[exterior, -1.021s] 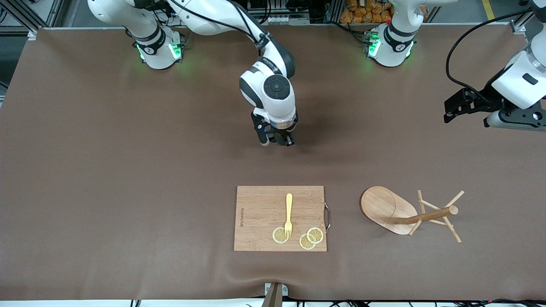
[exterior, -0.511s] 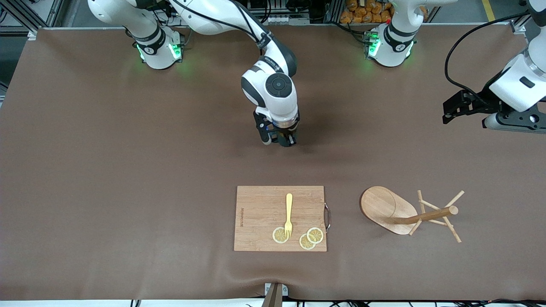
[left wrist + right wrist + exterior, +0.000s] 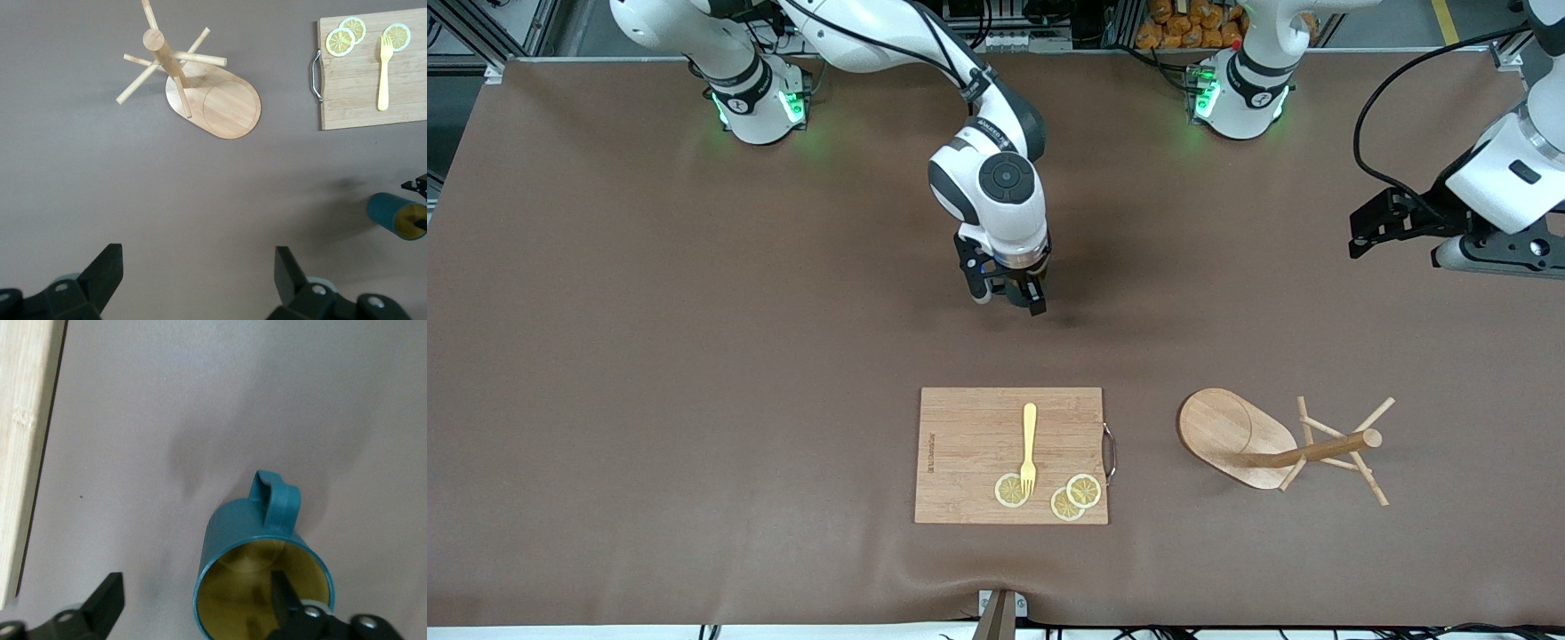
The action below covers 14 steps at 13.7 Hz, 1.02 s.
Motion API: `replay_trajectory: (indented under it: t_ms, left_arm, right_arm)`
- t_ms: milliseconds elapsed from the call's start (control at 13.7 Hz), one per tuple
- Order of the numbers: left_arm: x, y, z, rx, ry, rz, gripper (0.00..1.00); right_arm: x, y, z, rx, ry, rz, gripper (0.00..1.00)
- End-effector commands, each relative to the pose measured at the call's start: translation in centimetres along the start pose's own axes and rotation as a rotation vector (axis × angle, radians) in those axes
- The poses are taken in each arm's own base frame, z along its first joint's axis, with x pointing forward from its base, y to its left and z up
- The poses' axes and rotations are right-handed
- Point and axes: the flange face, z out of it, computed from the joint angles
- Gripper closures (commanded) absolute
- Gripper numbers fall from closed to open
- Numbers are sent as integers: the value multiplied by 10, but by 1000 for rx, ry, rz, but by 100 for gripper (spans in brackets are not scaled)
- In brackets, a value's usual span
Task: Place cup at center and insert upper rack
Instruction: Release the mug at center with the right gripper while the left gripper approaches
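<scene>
The small dark teal mug with a yellowish inside and a loop handle stood upright on the brown table cover near the middle of the table, farther from the front camera than the rectangular wooden cutting board. The right gripper hung directly over it with its fingers spread wide; one finger reached down inside the rim and the other stood clear outside, neither pinching the wall, so the cup looked released. The first half of the task therefore seemed done. The second half was not yet begun: the light wooden mug tree with an oval base, round post and crossed pegs stood upright, beside the cutting board toward the left arm's end of the table and well apart from the cup. The left gripper waited over bare cover at that same end, its fingers fully apart and empty. On the board lay a yellow fork and three lemon slices.
</scene>
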Motion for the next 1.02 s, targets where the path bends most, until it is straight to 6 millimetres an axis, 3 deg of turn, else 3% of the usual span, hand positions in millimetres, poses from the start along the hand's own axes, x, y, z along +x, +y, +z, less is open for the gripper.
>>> replay_trajectory:
  t_ms: [0,365,729,948]
  left_arm:
    - [0,-1,-1,10,2,0,0]
    - [3,-4,4,17,-5,-7,0]
    - [2,5,9,14,-15,-1,0]
    - [5,38,21,7,11,-42,0]
  right_arm:
    - [7,-13,-36,-53,5,24,0]
    - [35,-21,-87,-102,-3,-50,0]
    - [88,-26,-142,-160,-1,-166,0]
    - [136,-32,-179,-178,-23,-242,0]
